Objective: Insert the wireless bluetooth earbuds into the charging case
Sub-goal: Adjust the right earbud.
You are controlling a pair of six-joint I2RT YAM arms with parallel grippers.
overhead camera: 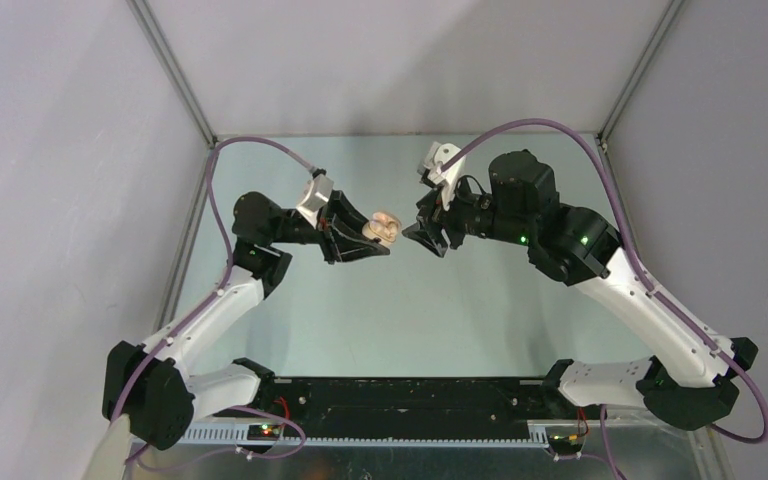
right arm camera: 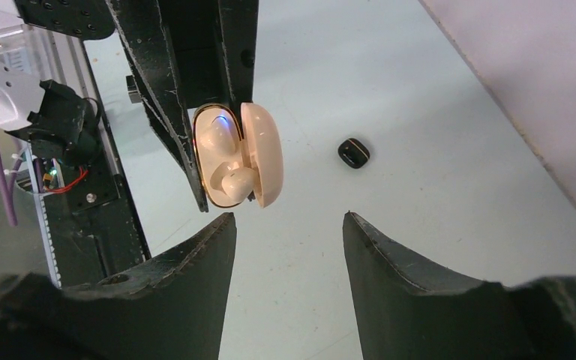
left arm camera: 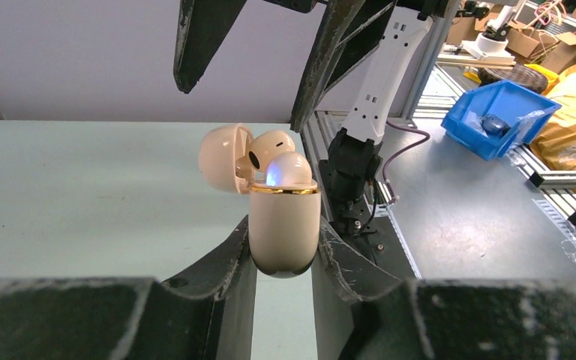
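My left gripper [overhead camera: 380,240] is shut on a beige charging case [overhead camera: 382,228] and holds it in the air above the table. In the left wrist view the case [left arm camera: 283,229] stands upright between the fingers, with its lid [left arm camera: 223,157] swung open. Two beige earbuds [left arm camera: 291,169] [left arm camera: 270,146] sit in it, and a blue light glows at the rim. My right gripper [overhead camera: 428,238] is open and empty, just right of the case. In the right wrist view the case [right arm camera: 232,157] hangs just beyond my open right gripper [right arm camera: 289,217], with an earbud [right arm camera: 236,180] showing inside.
A small rounded black case with a gold line [right arm camera: 353,153] lies on the pale green table [overhead camera: 380,320]. Grey walls and metal frame posts [overhead camera: 175,75] enclose the table. A blue bin [left arm camera: 499,116] sits off the table to the side.
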